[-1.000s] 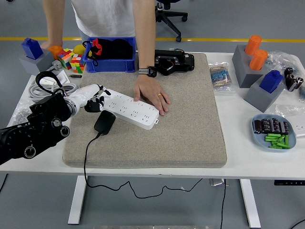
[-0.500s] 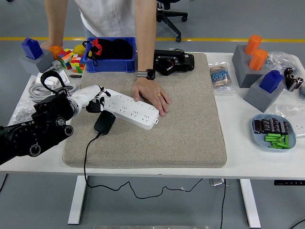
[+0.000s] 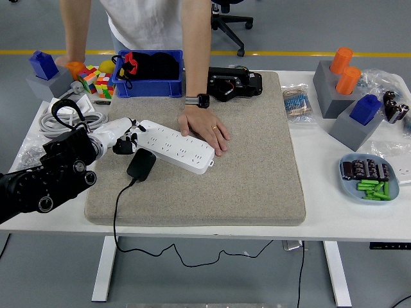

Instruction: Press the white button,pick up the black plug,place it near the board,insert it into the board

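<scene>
A white power strip (image 3: 176, 146) lies at an angle on the grey mat (image 3: 257, 173). A person's hand (image 3: 204, 127) rests flat on its right part. A black plug (image 3: 140, 164) lies on the mat just below the strip's left end, its cable running off the table's front edge. My left hand (image 3: 126, 136), white with dark fingertips, is at the strip's left end, fingers curled and holding nothing. My right hand is out of view.
A blue bin (image 3: 149, 75) and a black device (image 3: 234, 83) stand at the back. Colour cubes (image 3: 96, 82) and white cable coils (image 3: 64, 119) lie at the left. Grey blocks with orange and blue pieces (image 3: 350, 90) and a dish of parts (image 3: 369, 178) are at the right.
My left hand has shifted slightly left and down at the strip's left end. The person's hand and the plug have stayed put.
</scene>
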Robot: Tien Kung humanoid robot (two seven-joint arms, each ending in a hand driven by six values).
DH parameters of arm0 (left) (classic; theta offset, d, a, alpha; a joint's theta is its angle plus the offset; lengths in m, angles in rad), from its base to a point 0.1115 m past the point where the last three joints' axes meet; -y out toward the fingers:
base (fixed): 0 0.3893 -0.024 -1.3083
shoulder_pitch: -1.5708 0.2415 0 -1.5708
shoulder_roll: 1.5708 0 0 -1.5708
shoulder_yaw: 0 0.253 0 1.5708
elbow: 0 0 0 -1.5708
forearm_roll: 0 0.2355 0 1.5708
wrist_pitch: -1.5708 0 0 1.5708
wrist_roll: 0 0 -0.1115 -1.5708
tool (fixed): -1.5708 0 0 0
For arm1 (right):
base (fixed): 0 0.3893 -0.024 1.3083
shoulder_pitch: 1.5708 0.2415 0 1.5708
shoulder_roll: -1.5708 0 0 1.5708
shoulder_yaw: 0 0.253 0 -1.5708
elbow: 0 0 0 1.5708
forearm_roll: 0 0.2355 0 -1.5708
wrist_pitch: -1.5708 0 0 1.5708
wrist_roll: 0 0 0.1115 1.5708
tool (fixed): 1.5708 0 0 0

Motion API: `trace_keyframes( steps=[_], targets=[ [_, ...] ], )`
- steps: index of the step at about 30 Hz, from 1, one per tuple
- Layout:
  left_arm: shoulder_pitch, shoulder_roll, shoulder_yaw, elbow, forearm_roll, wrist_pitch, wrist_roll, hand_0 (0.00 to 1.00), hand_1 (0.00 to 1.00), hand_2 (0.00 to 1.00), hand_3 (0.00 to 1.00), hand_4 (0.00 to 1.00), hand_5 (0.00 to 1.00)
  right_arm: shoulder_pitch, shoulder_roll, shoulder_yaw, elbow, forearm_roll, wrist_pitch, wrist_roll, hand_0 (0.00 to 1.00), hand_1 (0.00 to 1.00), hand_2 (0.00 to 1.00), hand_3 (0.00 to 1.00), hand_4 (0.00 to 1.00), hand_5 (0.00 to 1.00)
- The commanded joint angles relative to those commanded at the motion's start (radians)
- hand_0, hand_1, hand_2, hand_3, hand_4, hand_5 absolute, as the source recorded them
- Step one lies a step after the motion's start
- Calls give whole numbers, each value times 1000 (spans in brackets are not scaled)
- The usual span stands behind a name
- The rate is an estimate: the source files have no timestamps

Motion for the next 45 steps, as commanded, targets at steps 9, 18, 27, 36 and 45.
trace_keyframes(
  steps=[9, 18, 27, 36, 45],
  targets=[
    [1, -4, -1, -5, 0, 3, -2, 146, 127, 203, 759, 2, 2, -2, 1, 4, 0, -4, 0, -1, 630, 606, 601, 584, 665, 404],
    [32, 22, -112, -72, 39, 11, -5, 152, 135, 205, 759, 2, 2, -3, 2, 1, 0, -5, 0, -2, 630, 605, 601, 583, 665, 404],
    [137, 49, -333, -180, 100, 22, -39, 192, 176, 241, 761, 126, 2, -4, 4, 3, 0, -2, 1, -2, 630, 605, 601, 583, 665, 404],
    [306, 83, -498, -307, 125, 58, -131, 569, 672, 665, 809, 884, 187, -7, 8, 6, 2, -8, 0, -1, 631, 604, 598, 583, 664, 404],
    [496, 86, -592, -407, 96, 125, -209, 794, 807, 767, 838, 962, 369, -11, 13, -1, 3, -8, -1, -1, 630, 604, 598, 584, 664, 402]
  ],
)
